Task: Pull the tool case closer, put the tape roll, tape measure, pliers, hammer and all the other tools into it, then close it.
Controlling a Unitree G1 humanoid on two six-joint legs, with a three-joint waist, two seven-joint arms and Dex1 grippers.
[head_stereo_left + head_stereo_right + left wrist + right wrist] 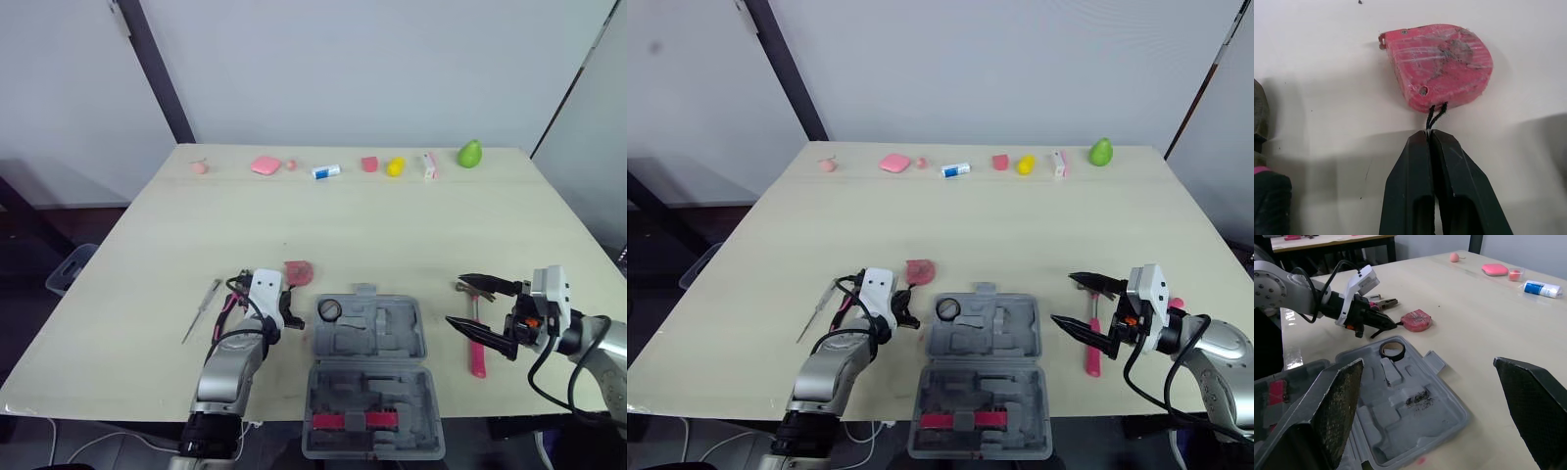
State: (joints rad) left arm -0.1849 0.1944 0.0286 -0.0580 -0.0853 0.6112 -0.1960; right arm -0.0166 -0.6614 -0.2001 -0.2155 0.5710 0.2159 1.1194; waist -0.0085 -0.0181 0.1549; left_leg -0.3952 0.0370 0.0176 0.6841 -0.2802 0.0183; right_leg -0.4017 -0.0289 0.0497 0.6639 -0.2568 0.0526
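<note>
The grey tool case (370, 338) lies open at the table's front edge, with the tape roll (329, 309) in its upper left recess. Just beyond the case's left corner is the red tape measure (1440, 63). My left gripper (1429, 136) is shut on its thin black cord. The pink-handled pliers (229, 305) lie under that wrist, and a screwdriver (201, 311) lies further left. The hammer (476, 343), with a pink handle, lies right of the case. My right gripper (456, 301) hangs wide open over the hammer's head end, holding nothing.
A row of small items runs along the far edge: a pink ball (199, 167), a pink block (265, 165), a blue-white tube (326, 171), red and yellow pieces, a white box and a green pear (470, 154). The case's lid half (372, 421) overhangs the front edge.
</note>
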